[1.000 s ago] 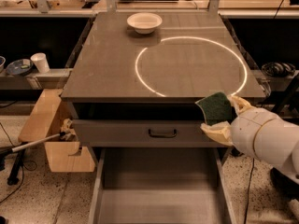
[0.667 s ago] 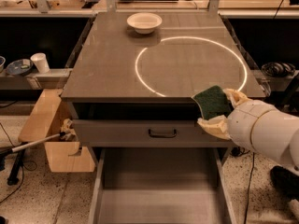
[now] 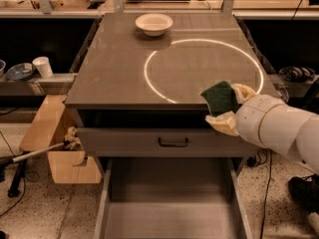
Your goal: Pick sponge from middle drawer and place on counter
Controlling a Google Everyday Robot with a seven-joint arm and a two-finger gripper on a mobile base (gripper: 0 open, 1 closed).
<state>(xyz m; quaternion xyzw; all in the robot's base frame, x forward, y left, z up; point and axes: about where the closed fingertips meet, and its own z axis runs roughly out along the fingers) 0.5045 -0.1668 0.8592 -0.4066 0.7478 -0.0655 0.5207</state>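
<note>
One camera view shows the whole scene. At the right, the arm's gripper (image 3: pixel 230 106) sits at the front right corner of the counter (image 3: pixel 114 73), its two pale fingers (image 3: pixel 223 124) clamped on the sponge (image 3: pixel 220 97). The sponge is tilted with its dark green face toward the camera, over the counter's front edge and overlapping the front of the white ring (image 3: pixel 145 71). Whether it touches the surface cannot be told. A white bowl (image 3: pixel 154 24) stands near the far edge. Below the counter is a closed drawer with a black handle (image 3: pixel 173 142), and beneath it the middle drawer (image 3: pixel 169 195) is pulled out, showing its bare floor.
</note>
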